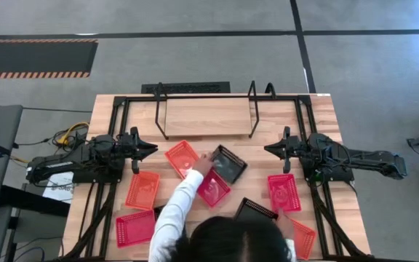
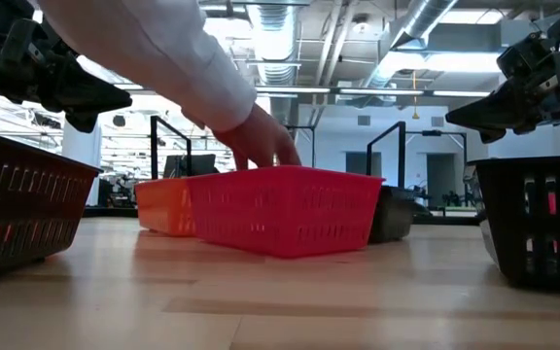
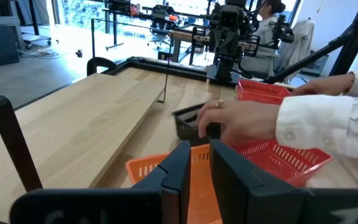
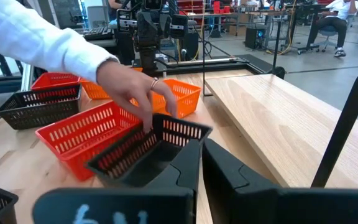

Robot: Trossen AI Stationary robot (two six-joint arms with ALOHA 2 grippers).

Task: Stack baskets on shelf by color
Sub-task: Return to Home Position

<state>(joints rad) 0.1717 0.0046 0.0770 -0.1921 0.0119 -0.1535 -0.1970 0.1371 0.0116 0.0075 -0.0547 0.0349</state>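
The shelf (image 1: 206, 116), a light board in a black rod frame, stands at the table's far middle with nothing on it. Red, orange and black baskets lie loose on the table in front of it: an orange-red one (image 1: 182, 158), a black one (image 1: 229, 163), a red one (image 1: 213, 188). A person's hand (image 1: 202, 164) reaches among these three and touches the black basket's rim (image 4: 160, 121). My left gripper (image 1: 153, 148) hovers shut at the left, and my right gripper (image 1: 267, 149) hovers shut at the right. Both point toward the middle and hold nothing.
More baskets lie nearer the front: an orange one, a red one and a partly hidden black one on the left, a black one (image 1: 255, 212), a red one (image 1: 284, 192) and an orange one (image 1: 302, 239) on the right. The person's head and white sleeve (image 1: 173, 215) are over the near middle.
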